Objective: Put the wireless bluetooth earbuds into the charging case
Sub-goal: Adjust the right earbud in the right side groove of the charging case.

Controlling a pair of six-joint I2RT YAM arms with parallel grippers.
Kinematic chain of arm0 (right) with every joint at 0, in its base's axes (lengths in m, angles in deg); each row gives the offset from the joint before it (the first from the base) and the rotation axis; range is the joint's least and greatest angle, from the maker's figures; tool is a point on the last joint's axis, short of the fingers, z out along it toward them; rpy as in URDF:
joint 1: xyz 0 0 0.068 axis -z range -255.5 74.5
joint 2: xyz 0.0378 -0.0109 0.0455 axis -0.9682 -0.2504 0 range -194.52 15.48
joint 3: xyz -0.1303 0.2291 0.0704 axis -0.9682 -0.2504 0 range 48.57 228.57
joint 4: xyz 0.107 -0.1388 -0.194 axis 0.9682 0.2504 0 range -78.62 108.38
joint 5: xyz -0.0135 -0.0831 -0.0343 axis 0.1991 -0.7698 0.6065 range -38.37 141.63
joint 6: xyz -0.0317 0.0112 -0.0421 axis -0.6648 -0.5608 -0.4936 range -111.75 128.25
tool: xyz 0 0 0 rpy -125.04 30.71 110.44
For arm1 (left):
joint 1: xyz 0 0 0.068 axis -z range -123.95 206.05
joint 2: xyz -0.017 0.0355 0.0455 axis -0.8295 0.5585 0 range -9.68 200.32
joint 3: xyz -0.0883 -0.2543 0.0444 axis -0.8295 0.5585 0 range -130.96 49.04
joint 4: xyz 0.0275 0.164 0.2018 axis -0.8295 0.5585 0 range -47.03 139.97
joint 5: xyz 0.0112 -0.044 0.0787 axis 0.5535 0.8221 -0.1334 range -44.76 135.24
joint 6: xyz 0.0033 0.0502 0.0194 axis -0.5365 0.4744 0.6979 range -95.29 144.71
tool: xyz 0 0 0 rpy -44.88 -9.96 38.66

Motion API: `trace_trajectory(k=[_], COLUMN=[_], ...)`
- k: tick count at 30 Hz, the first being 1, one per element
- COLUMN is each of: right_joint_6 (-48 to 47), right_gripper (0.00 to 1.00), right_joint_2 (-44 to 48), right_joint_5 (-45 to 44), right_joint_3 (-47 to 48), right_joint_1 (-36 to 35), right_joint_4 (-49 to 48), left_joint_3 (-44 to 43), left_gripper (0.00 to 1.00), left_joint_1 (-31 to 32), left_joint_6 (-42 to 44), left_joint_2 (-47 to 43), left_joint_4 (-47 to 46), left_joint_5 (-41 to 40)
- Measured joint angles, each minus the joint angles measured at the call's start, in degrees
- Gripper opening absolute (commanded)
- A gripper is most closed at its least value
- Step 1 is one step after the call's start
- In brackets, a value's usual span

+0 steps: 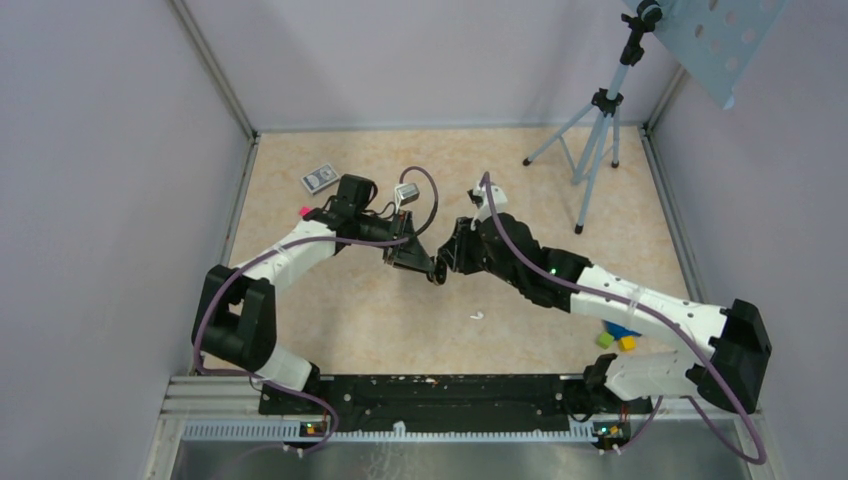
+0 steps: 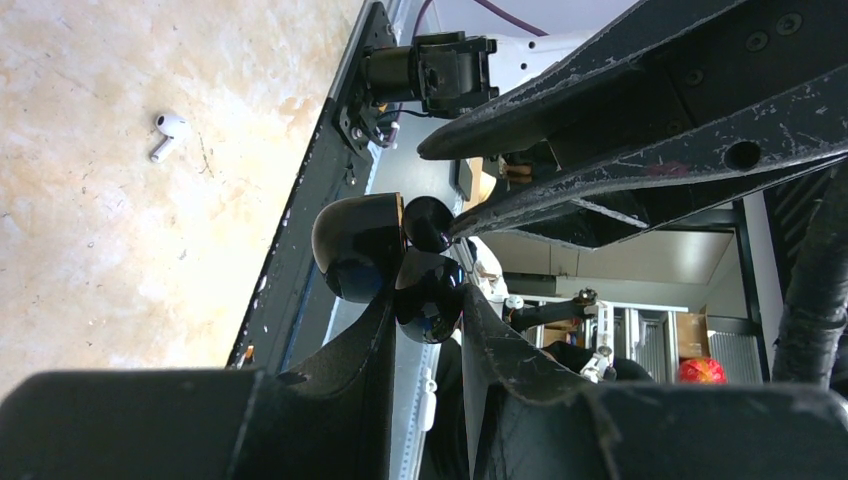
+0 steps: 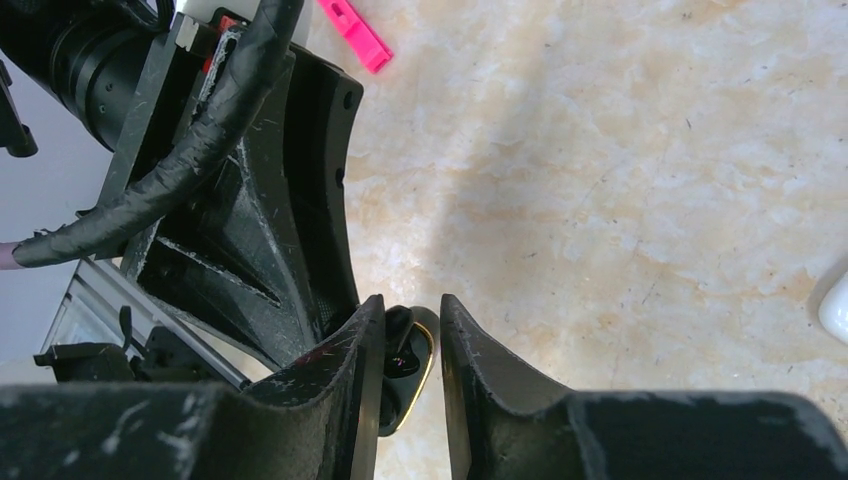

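I find the beige marbled table (image 1: 380,320) under both arms, matte with fine scratches. The left gripper (image 2: 428,300), scuffed black plastic, stands narrow and is clamped on the charging case (image 2: 355,245). The case is a glossy black rounded shell hinged open just above that gripper's fingertips. The right gripper (image 3: 411,308) meets the left one tip to tip. Its jaws are narrow, and between them sits a black earbud (image 3: 403,362), small and shiny, lying against a gold-coloured rim at the case's mouth. I cannot tell whether it is seated. A white earbud (image 2: 168,131), smooth with a short stem, lies flat on the table, apart from both grippers, on the base side of the right one. A pink plastic piece (image 3: 355,32) lies beyond the left gripper.
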Motion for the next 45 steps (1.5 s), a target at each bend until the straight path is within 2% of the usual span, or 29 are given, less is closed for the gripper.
trace_trajectory(k=[27, 45], right_joint_6=[0.3, -0.7], right_gripper=[0.25, 0.26], right_joint_2=[2.8, -1.0], right_joint_5=[-2.6, -1.9], right_joint_3=[-0.4, 0.5], right_joint_1=[0.0, 0.1], right_joint_4=[1.6, 0.2], left_joint_3=[-0.2, -0.2], left_gripper=[0.00, 0.00], left_joint_1=[0.0, 0.0], left_joint_6=[-0.3, -0.3], left_joint_2=[0.0, 0.0], left_joint_4=[-0.1, -0.1], left_joint_5=[0.0, 0.0])
